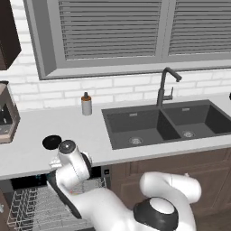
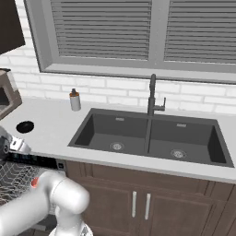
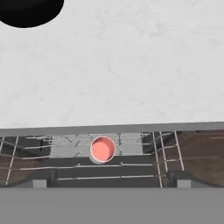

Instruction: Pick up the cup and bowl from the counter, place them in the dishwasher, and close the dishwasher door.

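Finger state: cannot be determined, tips hidden. Cup (image 3: 103,149) seated upright in white wire rack (image 3: 83,166) of dishwasher (image 1: 31,205), red interior facing up, below tabletop (image 3: 131,70) edge. Bowl (image 1: 52,142) resting on tabletop, left of sink (image 1: 167,122), well apart from soap bottle (image 1: 86,104).

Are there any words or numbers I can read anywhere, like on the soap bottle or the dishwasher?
None: no word, number or sign can be read in these pictures.
Soap bottle: no label shows.
Dishwasher control strip: only tiny light marks, too small to read.
Cup in the rack and bowl on the counter: plain, no writing.
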Tool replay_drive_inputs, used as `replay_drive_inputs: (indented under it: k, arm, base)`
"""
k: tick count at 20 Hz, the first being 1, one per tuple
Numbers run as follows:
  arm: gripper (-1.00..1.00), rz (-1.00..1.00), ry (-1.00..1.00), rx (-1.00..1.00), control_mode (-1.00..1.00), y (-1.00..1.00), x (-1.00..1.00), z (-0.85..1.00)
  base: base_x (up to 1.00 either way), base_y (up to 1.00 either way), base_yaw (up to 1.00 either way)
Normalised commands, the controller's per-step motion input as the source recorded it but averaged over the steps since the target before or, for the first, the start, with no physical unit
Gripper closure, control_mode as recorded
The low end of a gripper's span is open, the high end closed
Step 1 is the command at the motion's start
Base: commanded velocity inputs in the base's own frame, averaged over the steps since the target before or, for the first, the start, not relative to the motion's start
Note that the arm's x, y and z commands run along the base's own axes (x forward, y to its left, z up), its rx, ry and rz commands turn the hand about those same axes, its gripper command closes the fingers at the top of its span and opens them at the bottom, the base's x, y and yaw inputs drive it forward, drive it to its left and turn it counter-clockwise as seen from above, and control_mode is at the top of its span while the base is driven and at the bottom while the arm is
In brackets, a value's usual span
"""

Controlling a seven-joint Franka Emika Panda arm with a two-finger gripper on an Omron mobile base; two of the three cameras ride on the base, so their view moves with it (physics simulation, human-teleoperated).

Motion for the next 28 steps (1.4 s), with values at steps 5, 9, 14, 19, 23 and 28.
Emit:
replay_drive_inputs:
  k: [5,9,14,19,23,28]
  arm:
    - [-1.00,0.00,0.00,0.01,-1.00,-0.05,0.55,0.37]
    - [-1.00,0.02,0.00,0.01,-1.00,0.00,0.54,0.41]
    - [-1.00,0.10,0.04,0.05,-1.00,-0.02,0.55,0.05]
    - [-1.00,0.07,0.06,0.01,-1.00,0.00,0.57,0.00]
    - [-1.00,0.00,0.11,0.00,-1.00,0.08,0.67,0.00]
    - [-1.00,0.01,0.15,0.00,-1.00,0.25,0.62,0.05]
  base:
    - [0.00,0.00,0.00]
    - [0.00,0.00,0.00]
    - [0.00,0.00,0.00]
    - [0.00,0.00,0.00]
    - [0.00,0.00,0.00]
    - [0.00,0.00,0.00]
